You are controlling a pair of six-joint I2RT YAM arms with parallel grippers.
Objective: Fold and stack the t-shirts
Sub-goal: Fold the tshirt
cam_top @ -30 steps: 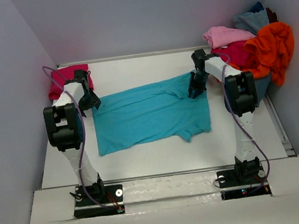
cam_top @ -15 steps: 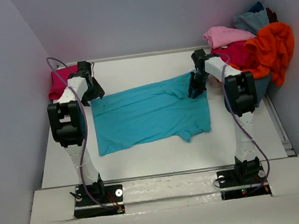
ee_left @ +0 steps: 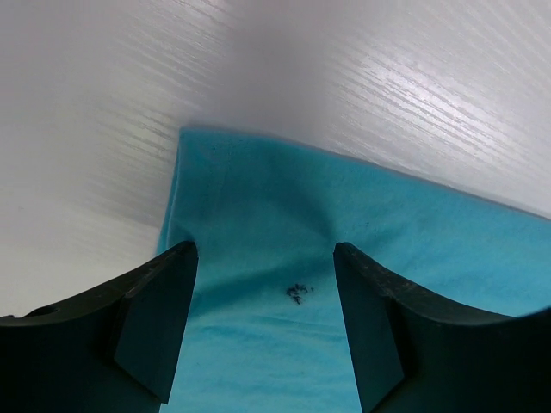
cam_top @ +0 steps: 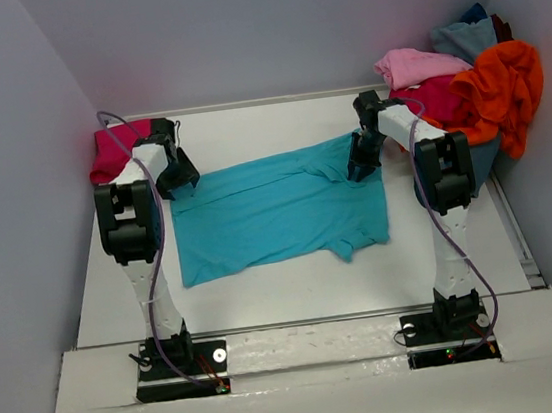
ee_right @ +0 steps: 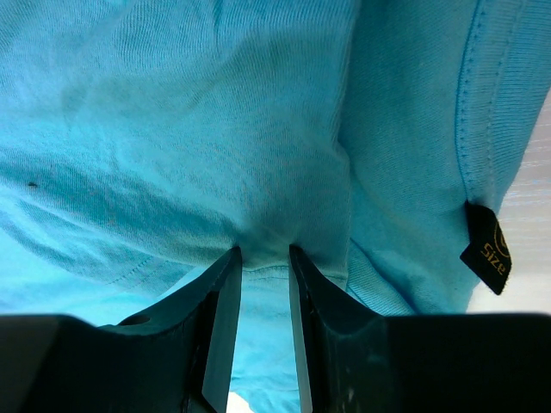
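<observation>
The turquoise t-shirt (cam_top: 277,211) lies spread flat in the middle of the table. My left gripper (cam_top: 181,176) is open over its far-left corner. In the left wrist view the gripper (ee_left: 265,251) straddles the cloth (ee_left: 362,215) just inside that corner, with nothing between the fingers. My right gripper (cam_top: 362,166) is partly open over a fold at the shirt's far-right end. In the right wrist view the gripper's fingers stand apart over turquoise cloth (ee_right: 172,129) beside a black size label (ee_right: 486,248). A magenta-pink t-shirt (cam_top: 115,146) lies at the far left.
A pile of t-shirts sits at the back right corner: light pink (cam_top: 415,63), crimson (cam_top: 436,101), orange (cam_top: 503,88) and dusty blue (cam_top: 462,38). The grey enclosure walls stand close on the left and right. A small dark speck (ee_left: 297,292) marks the cloth between my left fingers.
My left gripper has swung from the shirt's left edge up and to the right, onto its far-left corner. The right arm and the shirt have not moved.
</observation>
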